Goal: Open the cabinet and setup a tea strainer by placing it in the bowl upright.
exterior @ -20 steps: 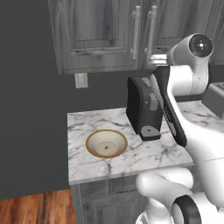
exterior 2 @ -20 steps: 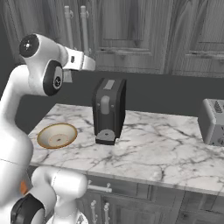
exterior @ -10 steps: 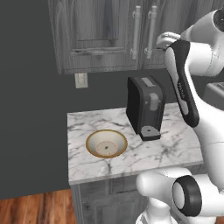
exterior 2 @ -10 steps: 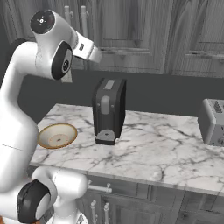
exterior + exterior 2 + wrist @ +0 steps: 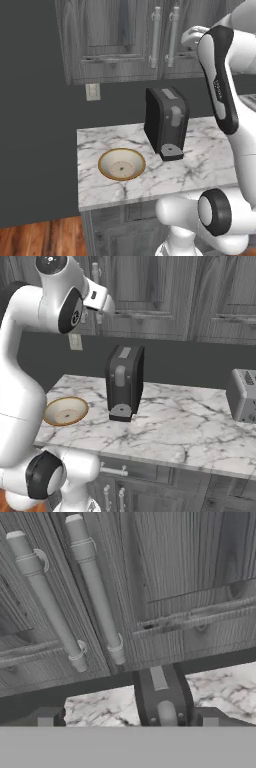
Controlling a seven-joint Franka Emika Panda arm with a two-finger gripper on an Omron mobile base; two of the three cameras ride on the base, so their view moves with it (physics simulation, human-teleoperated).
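The cabinet (image 5: 125, 40) is seen closed above the marble counter (image 5: 200, 160), its two panelled doors meeting at a pair of long vertical bar handles (image 5: 95, 587). The gripper (image 5: 127, 717) is held high in front of those doors, just short of the handles, and its jaws are spread wide with nothing between them; the two dark fingertips (image 5: 46, 716) are seen at the bottom of the hand view, one on each side. In the left base view the white arm (image 5: 220, 85) is raised at the right, with the hand near the right-hand handle. The bowl (image 5: 121, 163) is set on the near left part of the counter, well apart from the gripper, and nothing is seen inside it. A dark coffee machine (image 5: 166, 122) stands upright just to the right of the bowl and further back. A grey toaster (image 5: 243, 394) is placed at the far right of the counter, and a wall socket (image 5: 92, 91) is mounted under the cabinet on the left
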